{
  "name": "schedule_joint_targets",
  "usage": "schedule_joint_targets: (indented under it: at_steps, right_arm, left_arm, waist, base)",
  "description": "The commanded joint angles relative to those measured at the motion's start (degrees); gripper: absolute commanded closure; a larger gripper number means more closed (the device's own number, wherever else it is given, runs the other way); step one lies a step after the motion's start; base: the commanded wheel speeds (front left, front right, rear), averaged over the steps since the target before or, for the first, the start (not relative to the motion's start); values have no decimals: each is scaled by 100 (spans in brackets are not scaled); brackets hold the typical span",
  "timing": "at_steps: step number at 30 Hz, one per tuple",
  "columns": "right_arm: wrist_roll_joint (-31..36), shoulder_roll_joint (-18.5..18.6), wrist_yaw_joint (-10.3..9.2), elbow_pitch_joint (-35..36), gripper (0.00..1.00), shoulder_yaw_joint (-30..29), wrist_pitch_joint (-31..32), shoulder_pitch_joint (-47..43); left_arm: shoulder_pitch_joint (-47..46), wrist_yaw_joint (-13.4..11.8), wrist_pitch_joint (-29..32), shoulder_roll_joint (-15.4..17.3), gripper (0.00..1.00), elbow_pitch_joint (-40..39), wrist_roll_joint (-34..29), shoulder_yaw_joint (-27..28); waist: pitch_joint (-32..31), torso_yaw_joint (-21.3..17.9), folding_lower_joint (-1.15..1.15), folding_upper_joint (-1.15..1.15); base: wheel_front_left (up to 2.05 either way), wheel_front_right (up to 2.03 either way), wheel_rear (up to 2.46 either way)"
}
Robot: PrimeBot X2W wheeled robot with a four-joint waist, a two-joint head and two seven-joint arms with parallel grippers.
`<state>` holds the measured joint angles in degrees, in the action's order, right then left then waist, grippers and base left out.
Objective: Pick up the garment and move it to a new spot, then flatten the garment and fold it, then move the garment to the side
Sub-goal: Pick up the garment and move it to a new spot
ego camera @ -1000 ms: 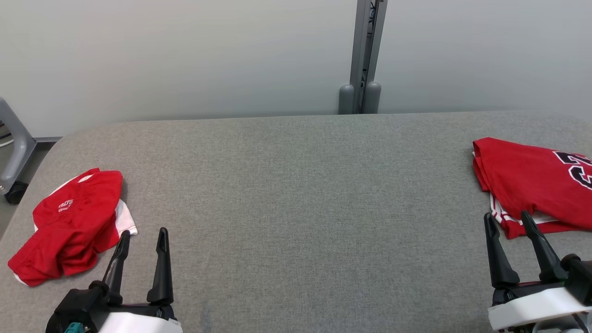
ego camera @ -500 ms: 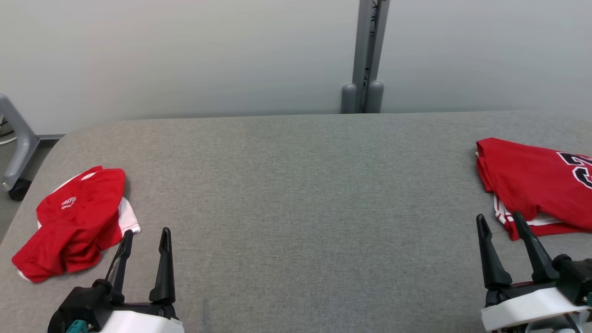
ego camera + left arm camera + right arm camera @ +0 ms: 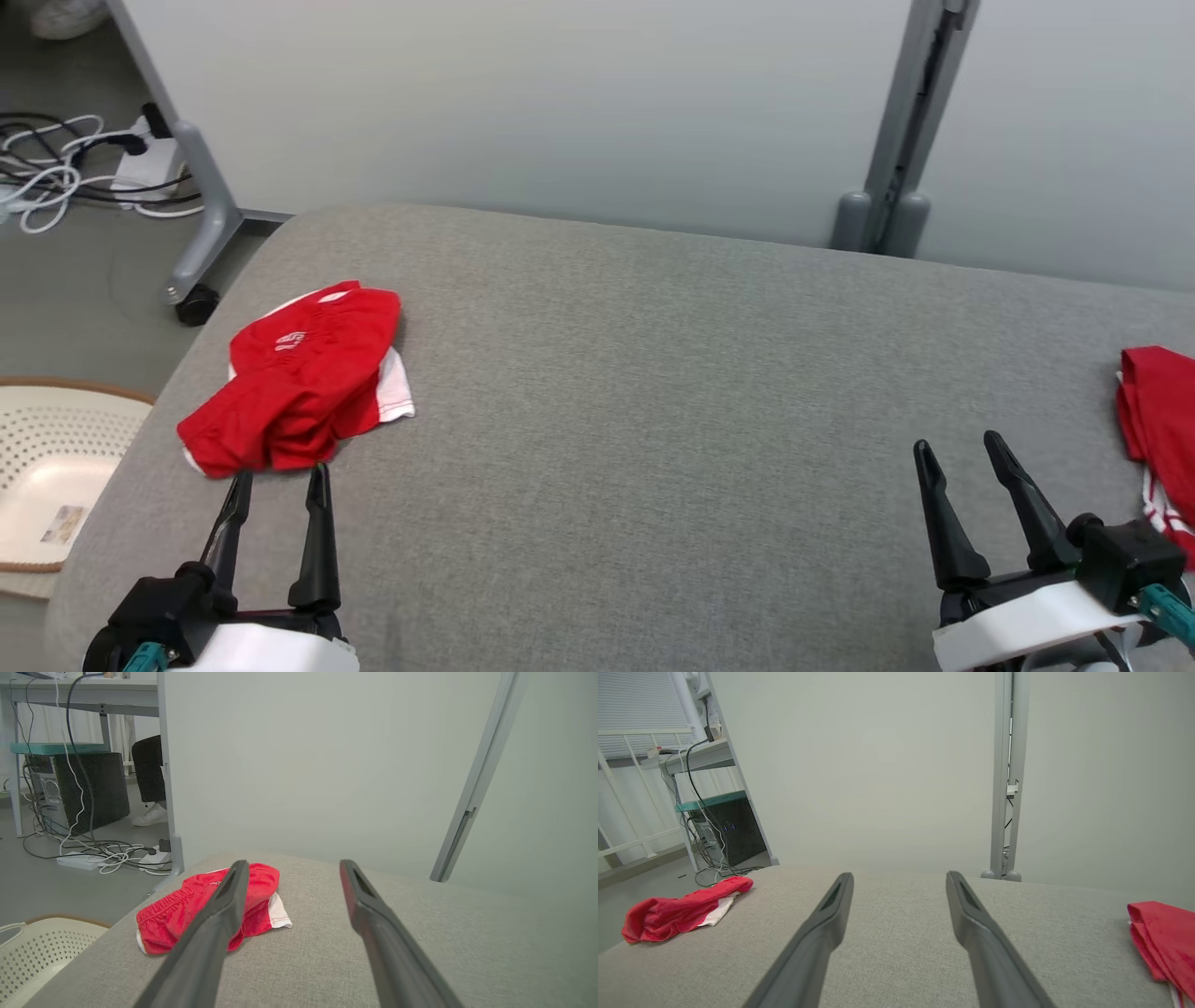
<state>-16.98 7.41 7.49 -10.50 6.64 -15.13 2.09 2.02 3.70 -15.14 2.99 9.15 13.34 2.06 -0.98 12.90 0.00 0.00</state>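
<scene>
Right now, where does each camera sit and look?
Head view: on the head, looking down at the grey table; left claw, right claw at bottom.
Left wrist view: on that wrist, along its fingers toward the red shorts.
Right wrist view: on that wrist, along its fingers, across the table.
Shared: all three show the shorts.

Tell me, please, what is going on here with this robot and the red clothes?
A two-armed robot stands at a grey padded table. A crumpled red garment lies at its left, and its open left pincer points at it, gripping nothing. The right pincer is open and empty too. A second, folded red garment lies at the far right edge. Nothing is picked up yet.
</scene>
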Motion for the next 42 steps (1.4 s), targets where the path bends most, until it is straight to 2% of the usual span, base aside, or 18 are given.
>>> schedule_joint_targets:
  at_steps: [1, 10, 16, 21, 25, 30, 35, 42]
  right_arm:
    - [-16, 21, 1, -23, 0, 11, 0, 43]
    - [-59, 62, 1, -81, 0, 164, 0, 87]
    - [-62, 57, 1, -94, 0, 217, 0, 90]
    - [-29, 105, 1, -61, 0, 279, 0, 204]
    - [-43, 181, 1, -67, 0, 366, 0, 353]
    - [-52, 229, 1, -85, 0, 440, 0, 591]
    - [-66, 308, 1, -119, 0, 573, 0, 848]
    - [-82, 359, 1, -88, 0, 667, 0, 1196]
  left_arm:
    - [-24, -6, 3, 24, 0, -15, -28, 19]
    - [-6, 5, 3, 46, 0, 28, -18, -22]
    - [-109, -10, 140, 98, 0, -127, 29, -49]
    - [-754, 59, 661, 381, 0, -237, 114, -2]
    - [-1682, 101, 1529, 710, 0, 193, 320, 123]
    - [-2776, 189, 2439, 1112, 0, 1189, 827, 389]
    - [-3641, 309, 3046, 1546, 0, 2353, 1358, 566]
    - [-4212, 371, 3826, 2167, 0, 3839, 1704, 551]
  waist:
    - [-1, 254, 0, 0]
    - [28, 812, 0, 0]
    - [44, 888, 0, 0]
    - [252, 851, 0, 0]
    - [510, 670, 0, 0]
    - [834, 284, 0, 0]
    - [1173, -206, 0, 0]
    - [1630, -883, 0, 0]
  base:
    - [0, 0, 0]
    - [0, 0, 0]
    - [0, 0, 0]
    - [0, 0, 0]
    - [0, 0, 0]
    - [0, 0, 0]
    - [0, 0, 0]
    - [0, 0, 0]
